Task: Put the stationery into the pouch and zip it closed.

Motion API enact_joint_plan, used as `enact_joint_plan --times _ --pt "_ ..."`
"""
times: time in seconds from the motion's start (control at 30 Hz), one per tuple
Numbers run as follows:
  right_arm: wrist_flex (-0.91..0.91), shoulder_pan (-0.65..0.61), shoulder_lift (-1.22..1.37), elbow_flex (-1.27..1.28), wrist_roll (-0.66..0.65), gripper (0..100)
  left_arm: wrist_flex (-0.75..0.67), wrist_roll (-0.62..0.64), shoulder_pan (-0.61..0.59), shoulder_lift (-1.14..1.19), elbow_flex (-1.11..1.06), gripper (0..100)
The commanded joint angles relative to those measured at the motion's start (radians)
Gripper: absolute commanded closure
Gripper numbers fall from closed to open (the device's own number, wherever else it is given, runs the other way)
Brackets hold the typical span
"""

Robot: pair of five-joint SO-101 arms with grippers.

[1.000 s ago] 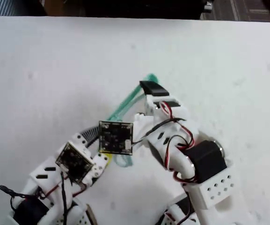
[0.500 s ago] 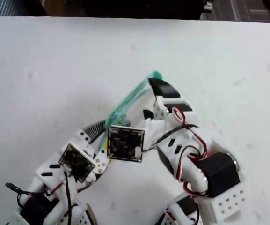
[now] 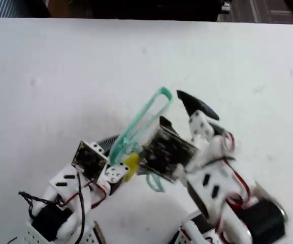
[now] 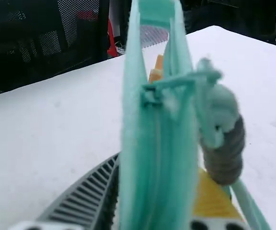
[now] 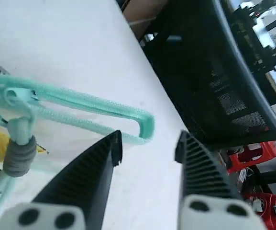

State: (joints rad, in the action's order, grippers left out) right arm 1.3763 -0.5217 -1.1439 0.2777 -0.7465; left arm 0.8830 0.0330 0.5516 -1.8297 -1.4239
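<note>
- High view: the pouch (image 3: 141, 119) stands on its long edge above the white table (image 3: 60, 66), between the two arms. Its teal zipper band runs slantwise away from the left gripper (image 3: 117, 155). The right gripper (image 3: 171, 107) sits at the pouch's far end with its black fingers spread, one on each side of the teal tip and closed on nothing.
- Left wrist view: the band rises straight out of this arm's claw. A grey ribbed finger (image 4: 87, 201) lies against one side, and the claw looks pressed together on the pouch's near end. The slider (image 4: 152, 93) sits partway up. A pull cord (image 4: 209, 120) hangs from it, carrying a grey bead (image 4: 226, 151). A yellow item (image 4: 209, 201) and an orange item (image 4: 156, 75) show through the clear wall, so some stationery is already inside.
- Right wrist view: from the slider to the far end the two teal tracks stand apart, so the mouth is not yet zipped. One fingertip of the open claw overlaps the lower track.
- Handling, as I judge it:
  - The pouch is light and limp. Its clear walls are probably slippery and would buckle under a pinch.
  - The band is the firmest part to hold.
  - The bead is the natural place to grip for closing, but it is small and dangles freely.
  - It should be pulled along the tracks towards the far end while the left claw anchors the near end.
</note>
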Motion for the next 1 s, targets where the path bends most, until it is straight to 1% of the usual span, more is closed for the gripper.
enact_joint_plan --times 0.0,0.03,0.1,0.2,0.27,0.37,0.43,0.5,0.63,0.77,0.97 --pt "0.005 -0.054 -0.102 0.035 0.063 96.4 -0.060 -0.009 0.002 -0.002 -0.002 89" --pt "0.015 -0.067 -0.125 0.063 0.077 96.5 -0.061 -0.009 0.002 -0.002 0.003 92" --pt "0.024 -0.081 -0.154 0.124 0.103 92.6 -0.060 -0.008 0.002 -0.002 0.021 98" --pt "0.016 -0.093 -0.154 0.189 0.175 83.2 -0.055 -0.008 0.002 -0.002 0.032 97" --pt "-0.005 -0.153 -0.139 0.216 0.249 80.8 -0.055 -0.008 0.002 -0.002 0.032 98" --pt "-0.048 -0.277 -0.099 0.224 0.308 83.5 -0.057 -0.006 0.002 -0.002 0.032 98" --pt "-0.068 -0.344 -0.067 0.222 0.313 85.8 -0.055 -0.006 0.002 -0.002 0.032 98" --pt "-0.071 -0.380 -0.042 0.221 0.310 86.4 -0.054 -0.006 0.002 -0.002 0.032 98" --pt "-0.065 -0.387 -0.028 0.221 0.313 84.6 -0.054 -0.006 0.002 -0.002 0.032 98" --pt "-0.047 -0.387 -0.021 0.226 0.308 84.5 -0.054 -0.008 0.002 -0.002 0.032 98" --pt "-0.067 -0.384 -0.019 0.259 0.307 84.7 -0.054 -0.008 0.002 -0.002 0.021 98"
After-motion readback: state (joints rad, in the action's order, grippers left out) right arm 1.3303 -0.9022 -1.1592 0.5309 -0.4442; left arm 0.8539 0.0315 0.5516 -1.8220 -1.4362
